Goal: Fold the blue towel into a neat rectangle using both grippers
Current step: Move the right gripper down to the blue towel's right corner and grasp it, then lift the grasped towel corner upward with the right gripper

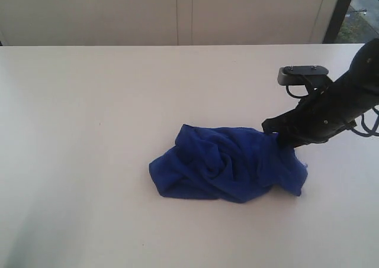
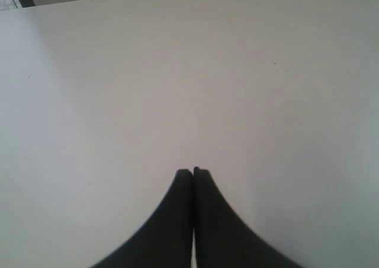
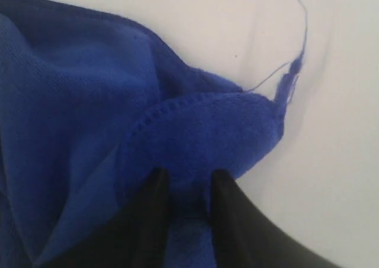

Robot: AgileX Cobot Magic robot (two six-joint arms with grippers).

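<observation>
The right jaws are pinching narrow on a hemmed fold of the blue towel (image 1: 225, 164), cloth filling the gap between them, just beside the corner trailing a frayed thread (image 3: 293, 73). In the exterior view the towel is lying crumpled a little right of the bench's (image 1: 89, 132) middle, its long axis running roughly 9 to 3 o'clock. The right arm (image 1: 331, 105) is reaching in at the heap's 2 o'clock edge. The left jaws are pressing together on nothing, showing only bench in their own view. The right arm is clearly nearer; the left would, I judge, be needing the heap's 9 o'clock end.
</observation>
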